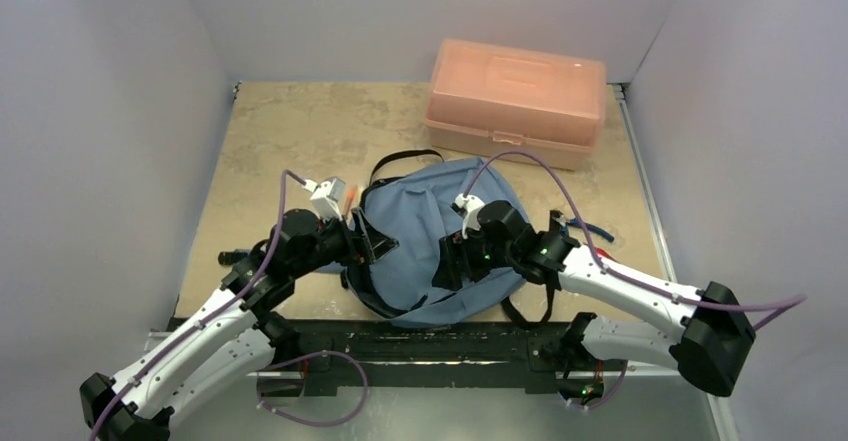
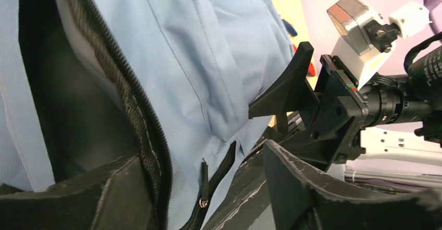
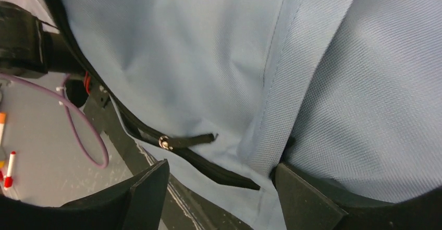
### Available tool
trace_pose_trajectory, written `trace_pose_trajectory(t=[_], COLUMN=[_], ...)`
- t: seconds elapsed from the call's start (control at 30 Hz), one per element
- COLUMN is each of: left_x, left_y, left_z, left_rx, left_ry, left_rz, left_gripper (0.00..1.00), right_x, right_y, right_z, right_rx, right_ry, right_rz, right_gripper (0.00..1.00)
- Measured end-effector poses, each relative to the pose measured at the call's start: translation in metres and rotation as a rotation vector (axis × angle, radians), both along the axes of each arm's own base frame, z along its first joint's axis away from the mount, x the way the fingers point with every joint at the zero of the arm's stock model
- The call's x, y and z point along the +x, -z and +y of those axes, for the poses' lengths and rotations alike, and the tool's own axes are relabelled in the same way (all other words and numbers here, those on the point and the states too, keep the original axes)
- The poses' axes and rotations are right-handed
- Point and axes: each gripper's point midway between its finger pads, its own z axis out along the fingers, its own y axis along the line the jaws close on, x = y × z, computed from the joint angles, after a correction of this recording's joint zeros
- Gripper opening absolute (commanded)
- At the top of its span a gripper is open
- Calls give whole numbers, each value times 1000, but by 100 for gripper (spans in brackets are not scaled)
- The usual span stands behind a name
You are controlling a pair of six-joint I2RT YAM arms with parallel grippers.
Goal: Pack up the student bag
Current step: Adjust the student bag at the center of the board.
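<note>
Student bag lies flat on the table, mid-width by the near edge. Its blue-grey fabric is crumpled and its near hem touches the black rail there. A black strap loop sticks out on its far side. Another black strap trails toward the near right corner. Salmon-pink box, lid shut, sits at the far edge toward the far right corner, apart from the bag.

Left end effector is at the bag's left rim. On its wrist cam the left end effector has jaws apart. The open zipper edge and the bag's dark inside run down btwn the fingers; nothing is clamped. A small zipper pull hangs low on a second zipper.

Right end effector rests on top of the bag, approx. at its middle. On its wrist cam the right end effector also has jaws apart, w/ a fold of fabric bunched in the gap and one finger tucked under it. A flat zipper tab lies just beyond the other finger. Purple cable loops over the grey surface past the bag's edge.
</note>
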Motion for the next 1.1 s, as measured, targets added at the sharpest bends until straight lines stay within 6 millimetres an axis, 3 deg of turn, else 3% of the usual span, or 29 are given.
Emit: trace_pose_trajectory(t=[0.13,0.27,0.37,0.43,0.57,0.7,0.77,0.8,0.93,1.1], left_x=[-6,-12,-16,-20,-24,-26,-27,-29,-33,-43], left_y=[10,23,37,40,28,10,-2,-8,-33,-23], left_z=[7,26,49,65,88,95,91,86,47,-10], left_rx=[35,107,189,233,263,266,255,244,174,173], left_ry=[-13,-58,-123,-174,-255,-270,-235,-203,-12,256], left_rz=[36,55,74,82,53,27,4,-7,-48,-27], left_gripper=[66,76,79,79,73,71,70,69,67,65], right_x=[-14,-19,-10,-1,9,17,21,22,24,26], right_y=[19,26,31,37,46,48,44,42,29,2], right_z=[9,8,-7,-22,-35,-34,-31,-30,-30,-36], right_rx=[-30,-63,-114,-155,-175,-165,-141,-135,-87,-5], right_ry=[-26,19,161,285,420,457,460,457,462,482], right_rz=[55,53,58,64,62,39,24,16,-11,-47], right_gripper=[72,76,86,86,61,24,3,0,0,0])
